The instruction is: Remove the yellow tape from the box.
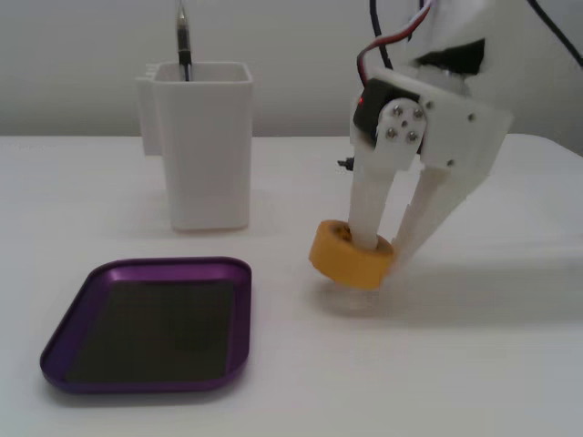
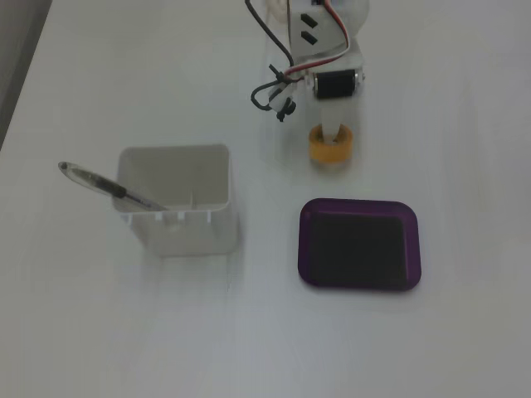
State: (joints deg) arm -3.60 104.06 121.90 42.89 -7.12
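The yellow tape [image 1: 344, 259] hangs tilted just above the white table, to the right of the box in a fixed view, with its shadow under it. My gripper [image 1: 383, 250] is shut on it: one white finger goes down into the core, the other presses the outside wall. In the other fixed view the tape [image 2: 332, 149] sits under the gripper [image 2: 332, 137], beyond the box's far edge. The box [image 1: 168, 265] is a purple tray with a dark bottom and nothing in it; it also shows in the other fixed view [image 2: 358, 201].
A tall white square container [image 1: 209, 155] stands behind the tray with a pen [image 1: 183, 41] in it; both show in the other fixed view too, the container [image 2: 187, 220] and the pen [image 2: 104, 186]. Arm cables [image 2: 278, 83] hang beside the wrist.
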